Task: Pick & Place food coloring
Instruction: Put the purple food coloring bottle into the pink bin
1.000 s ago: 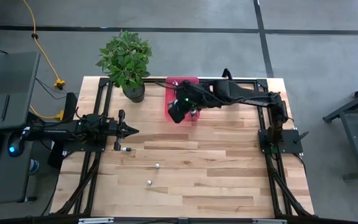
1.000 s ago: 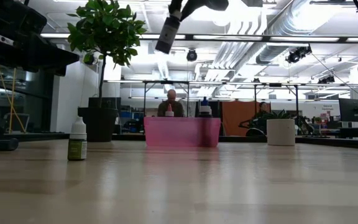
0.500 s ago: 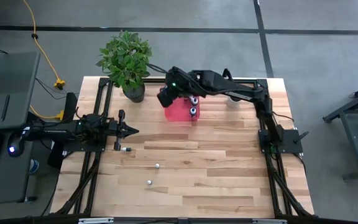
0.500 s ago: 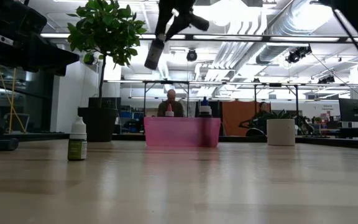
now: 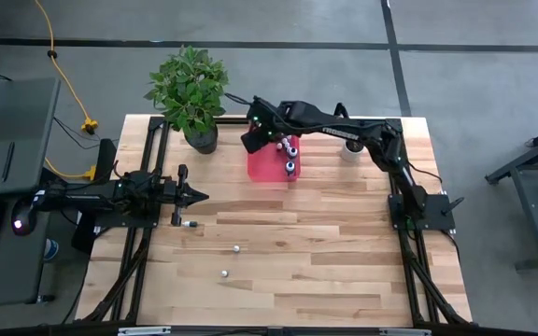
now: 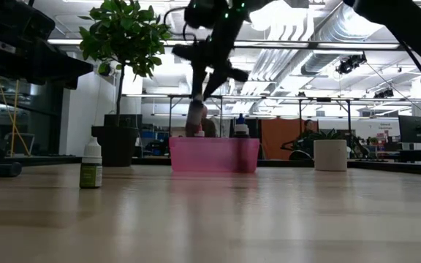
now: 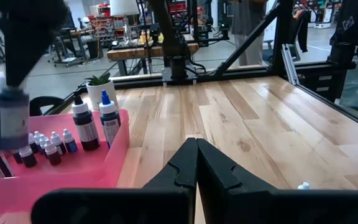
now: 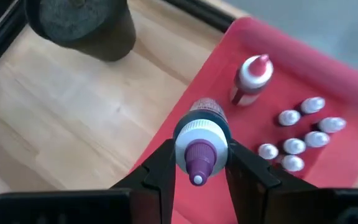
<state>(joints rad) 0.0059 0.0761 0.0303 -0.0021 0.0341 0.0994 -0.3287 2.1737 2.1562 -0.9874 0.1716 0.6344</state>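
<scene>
A pink tray (image 5: 267, 164) stands near the table's far edge. In it are three taller food coloring bottles (image 7: 96, 121) and several tiny white-capped ones (image 8: 298, 133). My right gripper (image 5: 253, 138) hangs over the tray's left end, beside the potted plant (image 5: 191, 91), shut on one food coloring bottle (image 8: 199, 144) with a white collar and purple tip. My left gripper (image 7: 196, 150) waits shut at the table's left side, holding nothing. Three small bottles (image 5: 236, 248) stand loose on the wood. My right gripper pinches the bottle between its two fingers (image 8: 158, 172), one on each side of the upper body just below the white collar (image 8: 197, 132). The fingers slant down from above. The bottle (image 6: 194, 117) hangs below them, roughly upright, lifted clear above the tray's left end.
A black plant pot (image 6: 115, 146) stands just left of the tray, and a small white pot (image 6: 330, 155) to the tray's right. In the low view a loose bottle (image 6: 90, 164) stands on the table at left, and a person sits in the room beyond the tray.
My right gripper has gone toward the table's far edge and come down from high above to just over the pink tray's left end, rolling a little. The bottle has stayed between its fingers.
</scene>
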